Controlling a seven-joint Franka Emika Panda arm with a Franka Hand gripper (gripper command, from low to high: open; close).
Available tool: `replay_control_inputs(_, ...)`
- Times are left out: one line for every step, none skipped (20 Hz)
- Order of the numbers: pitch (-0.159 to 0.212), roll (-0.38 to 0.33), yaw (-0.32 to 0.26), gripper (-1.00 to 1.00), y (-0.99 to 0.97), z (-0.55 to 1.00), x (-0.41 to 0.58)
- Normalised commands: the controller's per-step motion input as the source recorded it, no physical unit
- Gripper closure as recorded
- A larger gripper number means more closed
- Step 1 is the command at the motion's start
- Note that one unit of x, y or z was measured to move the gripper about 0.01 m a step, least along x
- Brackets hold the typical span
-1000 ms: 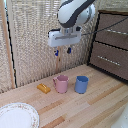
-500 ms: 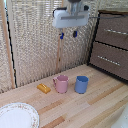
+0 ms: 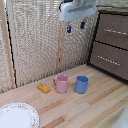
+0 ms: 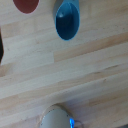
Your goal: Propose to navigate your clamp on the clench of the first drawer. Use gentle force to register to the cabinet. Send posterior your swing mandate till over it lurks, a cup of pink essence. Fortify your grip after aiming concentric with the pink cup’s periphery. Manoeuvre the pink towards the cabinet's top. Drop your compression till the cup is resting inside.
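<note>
So going from the exterior view's left across: there's a white plate [image 3: 17, 116] with a patterned rim at the near corner of the wooden table [image 3: 100, 107], then a small orange block [image 3: 44, 88], then the pink cup [image 3: 61, 84] standing upright with its handle facing the block, and a blue mug [image 3: 81, 84] just beside it but not touching. The clamp [image 3: 75, 27] hangs high above those two, fingers pointing straight down, spread apart with nothing between them. Further right is the cabinet [image 3: 111, 45]; the first drawer [image 3: 114, 31] looks shut, and its bar, the clench of the first drawer [image 3: 115, 32], is untouched. My read: it's in the hover-over-the-cup step, lined up roughly between the mugs. Next it needs to shift a little right, away from the pink one, and turn, staying high. Wrist view shows both mugs from above, pink only at the edge
</note>
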Motion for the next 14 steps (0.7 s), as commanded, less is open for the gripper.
replay_control_inputs(-0.032,-0.333,0.178,-1.0,-0.18,0.0,-0.146)
replay_control_inputs(-0.035,-0.335,0.178,-1.0,-0.18,0.0,-0.134)
replay_control_inputs(-0.036,-0.339,0.176,-1.0,-0.18,0.0,-0.129)
replay_control_inputs(-0.043,-0.34,0.175,-1.0,-0.18,0.0,-0.12)
replay_control_inputs(-0.047,-0.343,0.173,-1.0,-0.19,0.0,-0.109)
replay_control_inputs(-0.054,-0.346,0.17,-1.0,-0.19,0.0,-0.097)
replay_control_inputs(-0.064,-0.35,0.168,-1.0,-0.19,0.0,-0.074)
replay_control_inputs(-0.068,-0.351,0.167,-1.0,-0.19,0.0,-0.066)
replay_control_inputs(-0.07,-0.357,0.163,-1.0,-0.19,0.0,-0.049)
replay_control_inputs(-0.074,-0.358,0.161,-1.0,-0.19,0.0,-0.04)
replay_control_inputs(-0.074,-0.362,0.158,-1.0,-0.19,0.0,-0.034)
replay_control_inputs(-0.068,-0.369,0.15,-1.0,-0.2,-0.02,-0.017)
replay_control_inputs(-0.068,-0.375,0.141,-1.0,-0.21,-0.04,0.0)
replay_control_inputs(-0.059,-0.375,0.133,-1.0,-0.21,-0.06,0.0)
